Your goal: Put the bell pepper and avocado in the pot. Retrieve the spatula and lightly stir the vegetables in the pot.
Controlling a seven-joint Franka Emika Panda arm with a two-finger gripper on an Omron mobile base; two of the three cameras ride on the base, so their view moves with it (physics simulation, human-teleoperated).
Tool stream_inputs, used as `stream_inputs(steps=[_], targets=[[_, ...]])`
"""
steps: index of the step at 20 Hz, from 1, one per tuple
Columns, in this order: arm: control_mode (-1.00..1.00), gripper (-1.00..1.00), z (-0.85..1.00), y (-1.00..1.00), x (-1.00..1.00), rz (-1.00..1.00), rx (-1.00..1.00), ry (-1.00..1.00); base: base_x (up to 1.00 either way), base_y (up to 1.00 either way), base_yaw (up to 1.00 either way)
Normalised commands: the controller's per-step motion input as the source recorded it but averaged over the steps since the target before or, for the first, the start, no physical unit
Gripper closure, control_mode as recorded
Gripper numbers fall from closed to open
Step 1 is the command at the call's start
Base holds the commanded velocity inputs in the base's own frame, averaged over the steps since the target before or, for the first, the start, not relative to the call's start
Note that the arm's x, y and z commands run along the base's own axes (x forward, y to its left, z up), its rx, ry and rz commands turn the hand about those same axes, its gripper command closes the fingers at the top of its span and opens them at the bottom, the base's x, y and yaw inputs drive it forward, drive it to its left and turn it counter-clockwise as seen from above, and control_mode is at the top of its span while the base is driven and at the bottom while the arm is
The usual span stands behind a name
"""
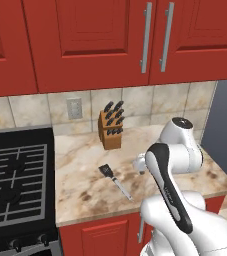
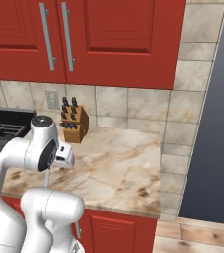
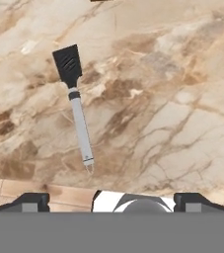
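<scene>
Hand (image 3: 112, 198) spread, tips cut off; spatula (image 3: 76, 101) flat on counter (image 3: 172, 99).

No readable text, labels, brands or numbers anywhere.

The spatula (image 1: 115, 180) lies on the counter (image 1: 85, 195), knife block (image 1: 110, 130) behind it, stove (image 1: 15, 180) left

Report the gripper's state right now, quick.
Gripper: open and holding nothing, its fingertips wide apart above the counter; the spatula lies untouched on the marble.
</scene>
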Motion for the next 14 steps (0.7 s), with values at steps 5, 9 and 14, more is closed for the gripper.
stream_inputs(steps=[5, 9, 14], targets=[[-1.00, -1.00, -0.43, 0.05, 0.00, 0.09, -0.02, 0.01, 0.00, 0.00, 0.00], [-1.00, -1.00, -0.10, 0.14, 0.00, 0.10, -0.03, 0.07, 0.00, 0.00, 0.00], [-1.00, -1.00, -0.01, 0.20, 0.04, 0.05, -0.01, 0.22, 0.00, 0.00, 0.00]])
